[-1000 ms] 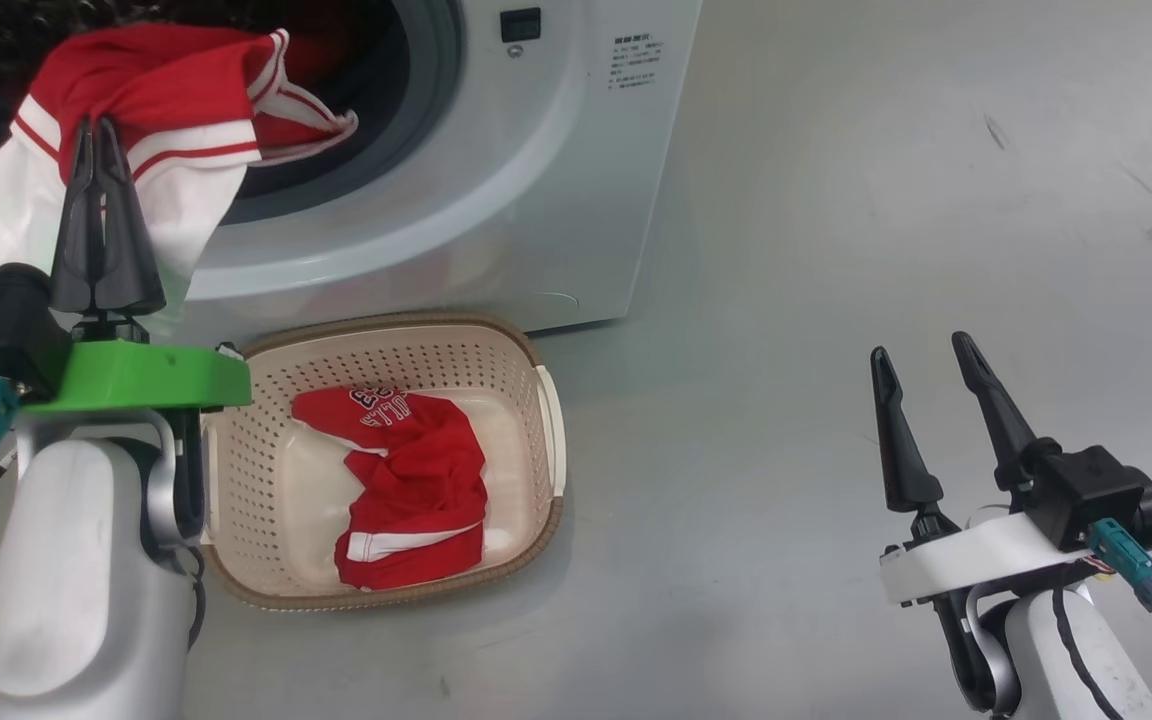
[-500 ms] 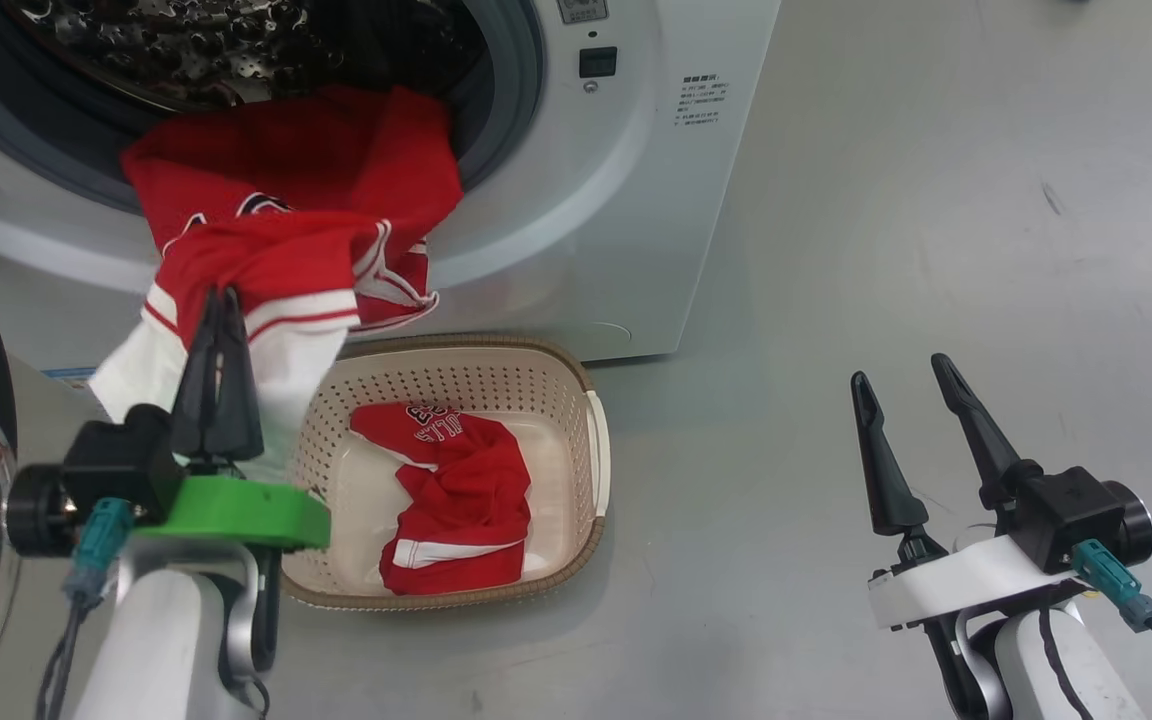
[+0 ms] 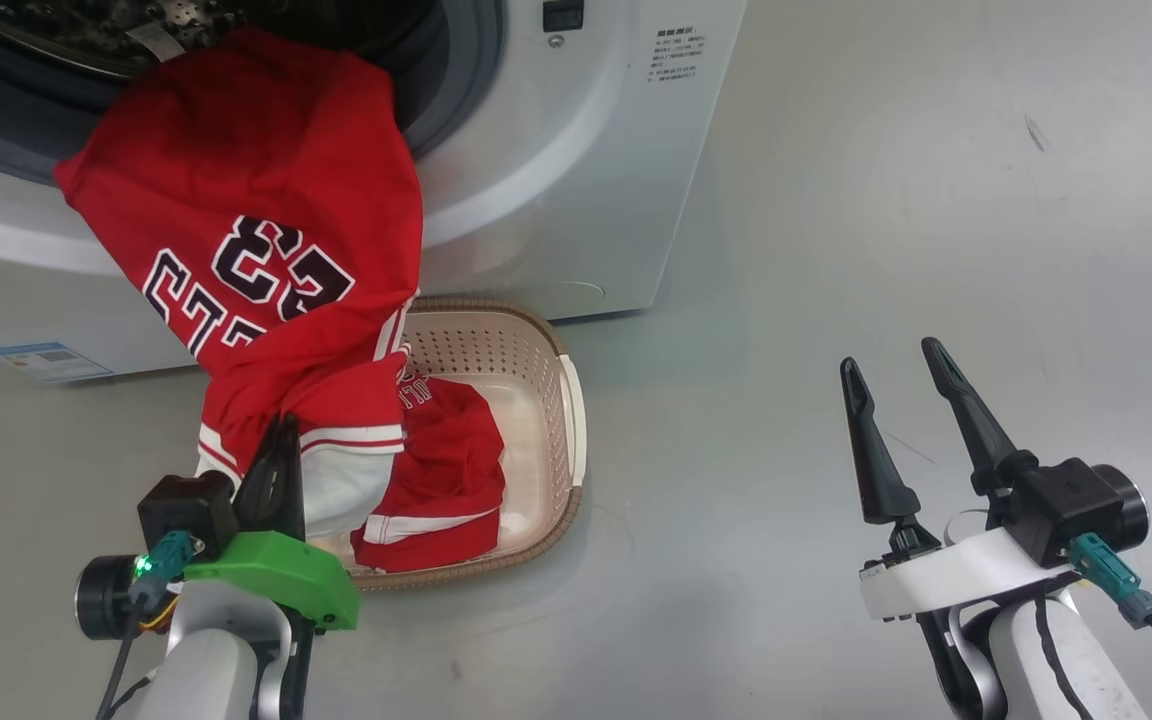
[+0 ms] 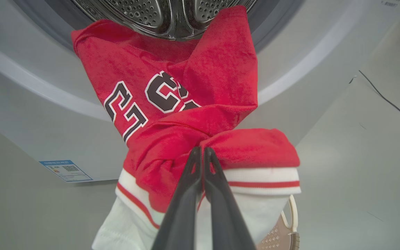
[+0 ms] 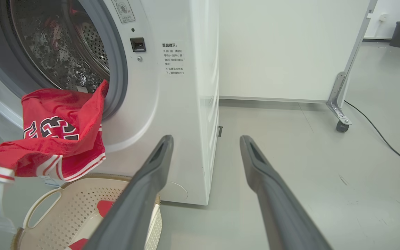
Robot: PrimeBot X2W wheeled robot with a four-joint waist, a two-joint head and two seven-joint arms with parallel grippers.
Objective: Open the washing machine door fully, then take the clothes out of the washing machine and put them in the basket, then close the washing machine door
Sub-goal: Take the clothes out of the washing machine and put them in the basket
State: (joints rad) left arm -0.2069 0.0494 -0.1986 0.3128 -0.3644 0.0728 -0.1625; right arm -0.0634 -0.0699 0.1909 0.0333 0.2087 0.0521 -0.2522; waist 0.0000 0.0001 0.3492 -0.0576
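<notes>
The left gripper (image 3: 283,440) is low on the left side. Its two dark fingers are pressed together on a bunch of the red jersey with the "23" (image 3: 256,200), near the white-and-red hem. From this pinch the cloth goes up and back to the open mouth of the washing machine (image 3: 556,180), where its upper part lies over the grey lip of the drum opening. So the jersey is half out, with one end in the machine and the other end in the fingers. The grip on a thick fold near the hem makes sense, I think: a bunched fold gives the thin fingers enough cloth to hold, and pulling from one end lets the rest slide out after it. The held bunch hangs at the left rim of the basket (image 3: 571,420). The basket stands on the floor just in front of the machine, close under the mouth, so the clothes have only a short way to go. Inside it lies another red garment (image 3: 446,470), crumpled. Well apart to the right, the right gripper (image 3: 891,358) hovers over the bare floor (image 3: 936,200) with its fingers spread wide, holding nothing. It seems to wait out of the way.
</notes>
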